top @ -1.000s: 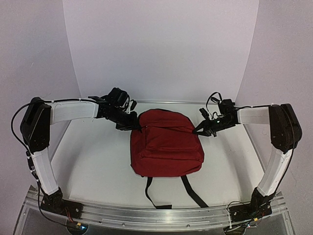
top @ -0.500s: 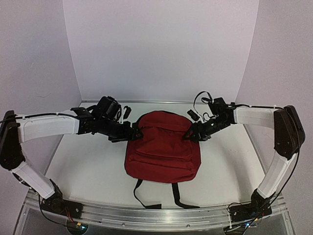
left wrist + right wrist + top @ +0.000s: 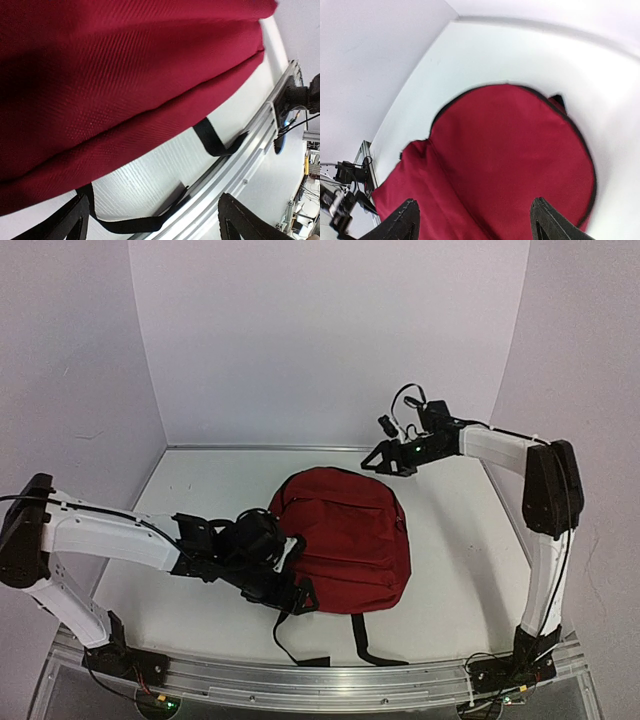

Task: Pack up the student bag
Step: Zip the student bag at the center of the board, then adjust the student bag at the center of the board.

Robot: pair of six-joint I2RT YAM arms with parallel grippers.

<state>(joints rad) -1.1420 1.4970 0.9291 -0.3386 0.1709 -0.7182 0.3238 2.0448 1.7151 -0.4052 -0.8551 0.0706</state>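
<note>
while the dark red soft fabric backpack [image 3: 345, 540] lies on the white table [image 3: 190, 490], the left gripper [image 3: 297, 595] sits at its near left corner, jaws apart; the right gripper [image 3: 378, 457] hovers off its far right edge, jaws apart.

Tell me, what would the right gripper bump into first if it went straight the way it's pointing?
The student bag. The right gripper points down at its red fabric, which fills the wrist view between the open jaws. How far away it is, I can't tell.
</note>
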